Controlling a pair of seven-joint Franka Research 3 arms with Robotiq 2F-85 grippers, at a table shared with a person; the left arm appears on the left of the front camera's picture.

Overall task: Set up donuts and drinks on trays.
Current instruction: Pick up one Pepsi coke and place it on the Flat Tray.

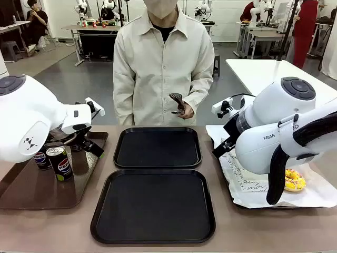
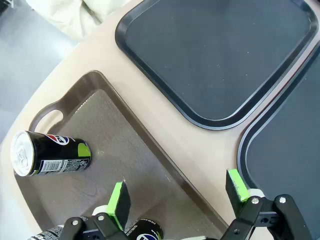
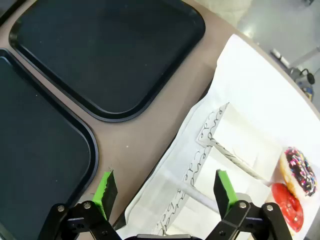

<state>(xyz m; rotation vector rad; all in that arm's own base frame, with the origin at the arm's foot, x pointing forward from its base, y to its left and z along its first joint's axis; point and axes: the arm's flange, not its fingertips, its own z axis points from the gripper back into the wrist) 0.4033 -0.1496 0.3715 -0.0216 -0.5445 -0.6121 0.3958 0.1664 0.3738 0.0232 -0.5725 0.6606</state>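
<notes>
Two empty black trays lie mid-table, the far tray (image 1: 158,147) and the near tray (image 1: 154,205). Three Pepsi cans (image 1: 60,162) stand on the brown handled tray (image 1: 26,192) at the left. My left gripper (image 2: 178,192) hangs open over that tray's inner edge, with one can (image 2: 50,152) beyond it and another can (image 2: 145,231) right under the fingers. My right gripper (image 3: 165,189) is open above the edge of the white paper (image 3: 240,90). On the paper lie a chocolate sprinkled donut (image 3: 299,170), a red donut (image 3: 287,206) and a yellow donut (image 1: 295,180).
A person stands at the far side holding a dark object (image 1: 178,104) in one hand. A folded printed paper sleeve (image 3: 235,140) lies on the white paper near my right fingers. Bare tabletop (image 2: 165,125) shows between the brown tray and the black trays.
</notes>
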